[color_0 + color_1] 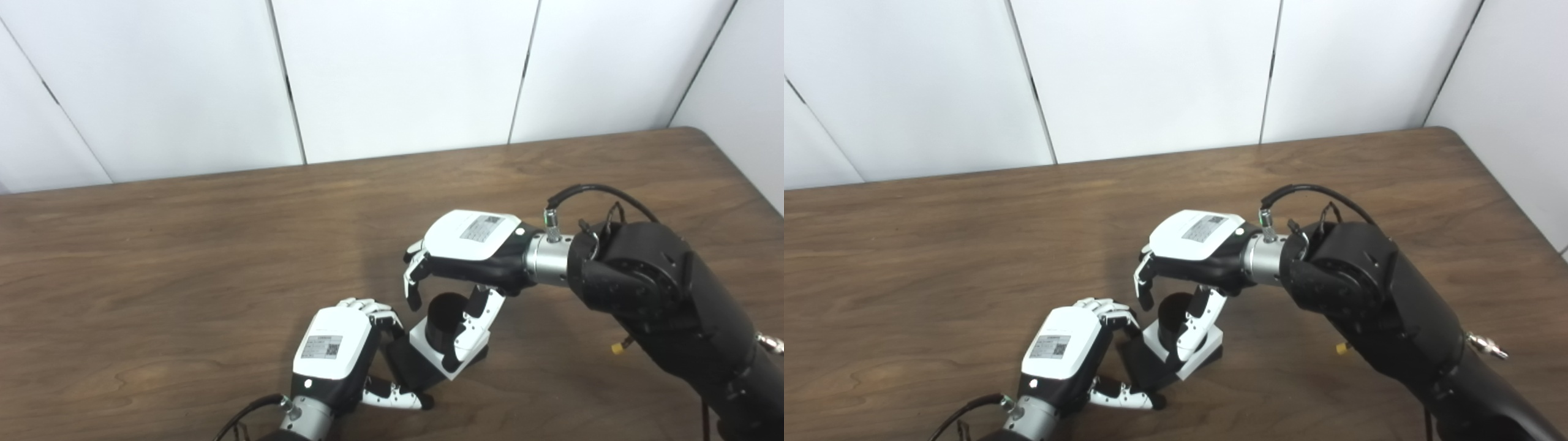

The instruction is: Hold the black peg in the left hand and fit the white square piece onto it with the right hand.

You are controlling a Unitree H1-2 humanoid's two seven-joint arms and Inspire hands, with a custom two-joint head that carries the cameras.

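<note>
The black peg [442,318] stands upright on its black square base [411,367] on the table. My left hand [334,355] is shut on that base, fingers on its far side and thumb on its near side. The white square piece [424,340] sits around the peg, just above the base. My right hand [471,245] hovers over the peg with its fingers curled and apart. Its thumb reaches down along the right side of the white piece; its fingertips hang clear to the left of the peg top. The same scene shows in the right eye view, with the peg [1173,313] under my right hand [1194,242].
The brown wooden table [184,257] runs to a white panelled wall at the back. Its right edge and rounded far corner lie close behind my right arm [661,288]. Nothing else lies on the table.
</note>
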